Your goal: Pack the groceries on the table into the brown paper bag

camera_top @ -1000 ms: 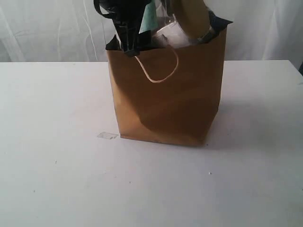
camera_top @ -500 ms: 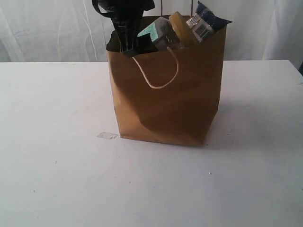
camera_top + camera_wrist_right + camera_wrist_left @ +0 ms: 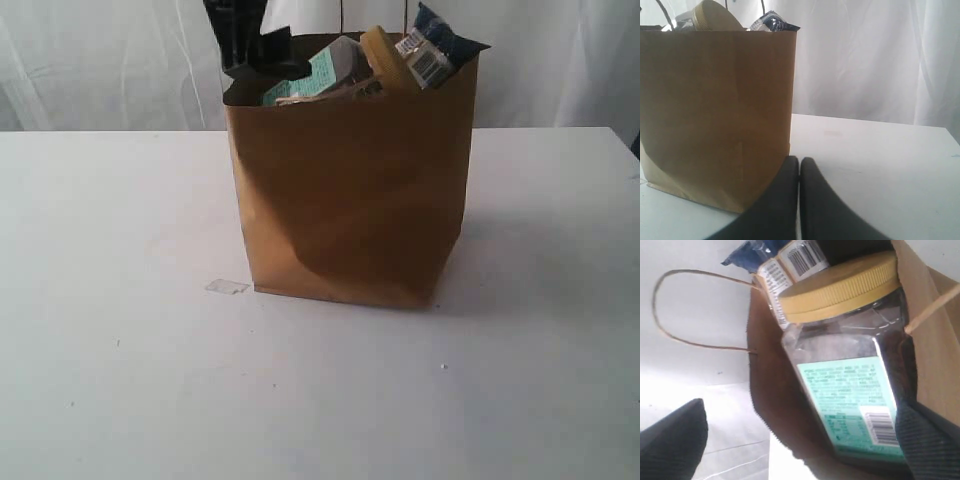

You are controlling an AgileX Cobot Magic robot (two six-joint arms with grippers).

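The table (image 3: pixel 120 380) carries one large thing, the brown paper bag (image 3: pixel 350 200). It stands upright near the middle with its mouth open to the top, so that goods can be lowered straight in. It looks full to the brim, and the packing seems close to done.

The yellow-lidded clear jar (image 3: pixel 850 390) lies tilted across the bag's mouth, its lid and shoulder above the rim. Probably the things beneath leave it no room to sink further. Just beside its lid the long dark-blue pasta packet (image 3: pixel 440 45) stands on end against the bag's far-right corner and pokes out, being too long to go under. One twisted paper handle (image 3: pixel 690 310) arches free outside the rim.

The left gripper (image 3: pixel 800 407) hovers over the bag's left side with its jaws spread wide and nothing clamped. The jar lies between and below its two dark fingers (image 3: pixel 675 440). Whether the finger nearer the label touches the glass cannot be made out from this angle.

The right gripper (image 3: pixel 799 172) is held level, well above the table. Its fingers are pressed together and empty, out of the way of the packing.

A small clear scrap (image 3: pixel 227 287) lies on the table by the bag's front-left corner, well below the left gripper.
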